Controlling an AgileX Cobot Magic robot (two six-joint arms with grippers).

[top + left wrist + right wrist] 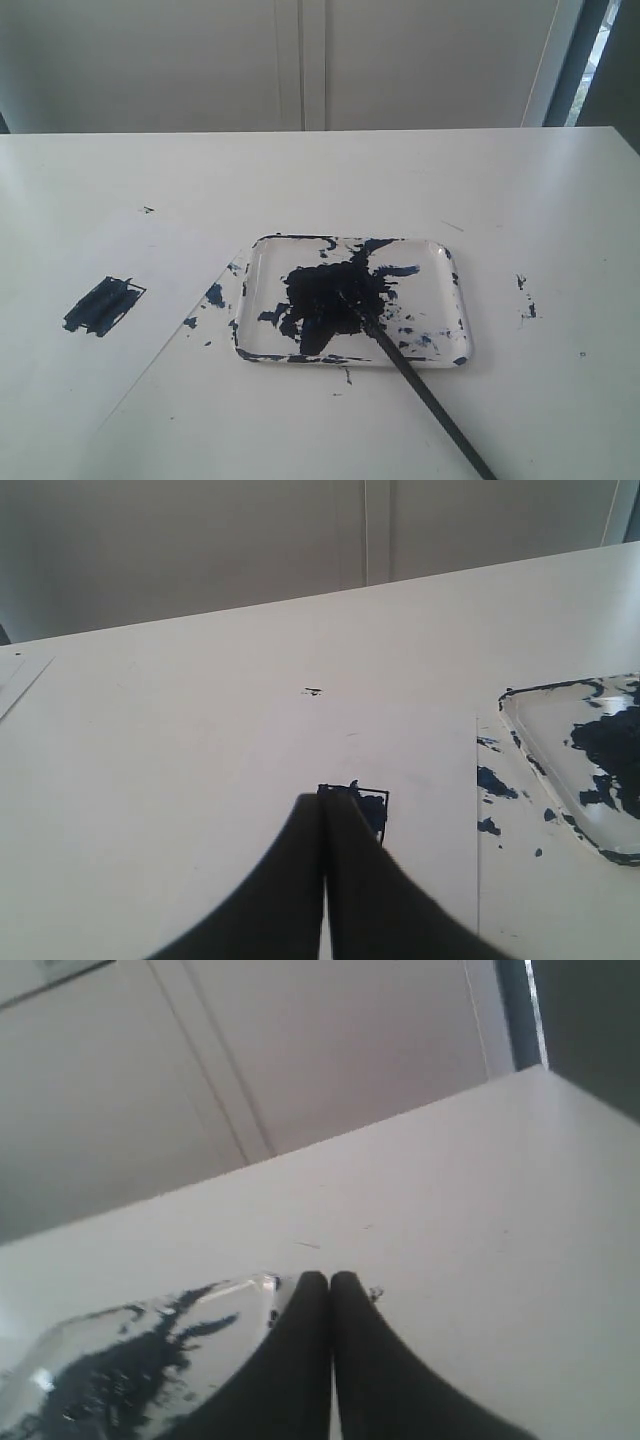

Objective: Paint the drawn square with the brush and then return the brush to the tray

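Tips of right claw point(330, 1282) pinched together

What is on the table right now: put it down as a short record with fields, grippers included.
tray: mid-table, clear, holds a large dark paint pool
brush: tip in the paint pool, handle out over the tray's rim, not held
square: left of the tray, smeared with dark paint
left gripper: shut, empty, held well above the table
right gripper: shut, empty, held well above the table
stray paint: blots on the table on both sides of the tray
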